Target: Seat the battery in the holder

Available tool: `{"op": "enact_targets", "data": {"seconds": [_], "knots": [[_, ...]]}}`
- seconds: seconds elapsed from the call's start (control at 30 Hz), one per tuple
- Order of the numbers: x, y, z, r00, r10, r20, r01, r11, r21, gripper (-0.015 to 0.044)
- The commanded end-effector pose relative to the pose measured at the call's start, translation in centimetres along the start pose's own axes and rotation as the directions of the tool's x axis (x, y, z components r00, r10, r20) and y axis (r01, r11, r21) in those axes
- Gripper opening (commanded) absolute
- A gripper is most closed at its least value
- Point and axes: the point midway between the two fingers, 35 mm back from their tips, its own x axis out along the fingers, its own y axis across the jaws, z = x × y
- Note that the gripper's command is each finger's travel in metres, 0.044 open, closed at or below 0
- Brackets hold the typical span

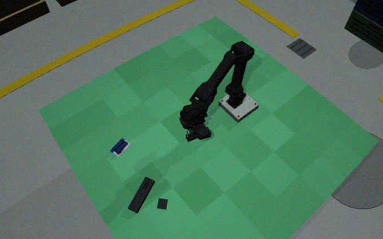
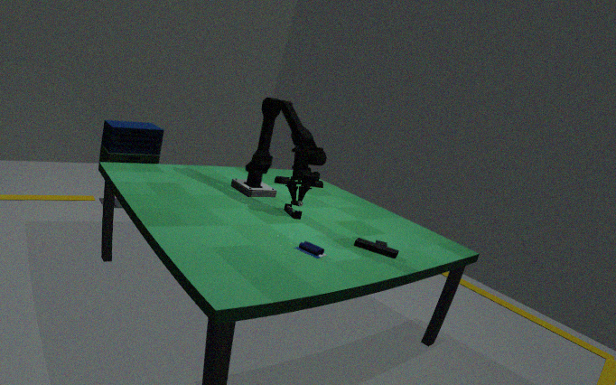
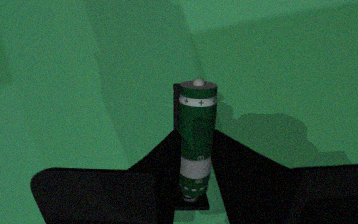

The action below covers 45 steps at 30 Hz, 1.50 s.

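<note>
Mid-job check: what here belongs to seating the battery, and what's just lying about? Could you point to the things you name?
Part of the job:
- green battery point(image 3: 198, 135), between the gripper's point(image 3: 196, 145) fingers
- black battery holder point(image 2: 296, 214), below the gripper

Just lying about:
- black remote control point(image 1: 141, 194) point(image 2: 375, 248)
- small dark square piece point(image 1: 162, 203) point(image 2: 381, 243)
- dark blue cylinders point(image 1: 119, 146) point(image 2: 311, 248) on a card

In the wrist view, the battery point(image 3: 197, 130) hides most of the holder point(image 3: 176, 102) point(image 2: 294, 213) beneath it, spring included. Toward four o'clock, the right-hand finger point(image 3: 340, 192) runs off the edge. From the exterior, contact between battery and holder is too small to judge, perhaps slight.
</note>
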Motion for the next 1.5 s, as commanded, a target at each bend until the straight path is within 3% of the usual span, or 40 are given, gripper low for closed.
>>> {"op": "enact_targets", "data": {"seconds": [0.0,1.47], "knots": [[0.6,-0.1,-0.4,0.999,-0.003,0.033,0.003,1.000,0.003,0.0061],[2.1,-0.1,-1.8,0.957,-0.004,0.290,0.003,1.000,0.003,0.0061]]}}
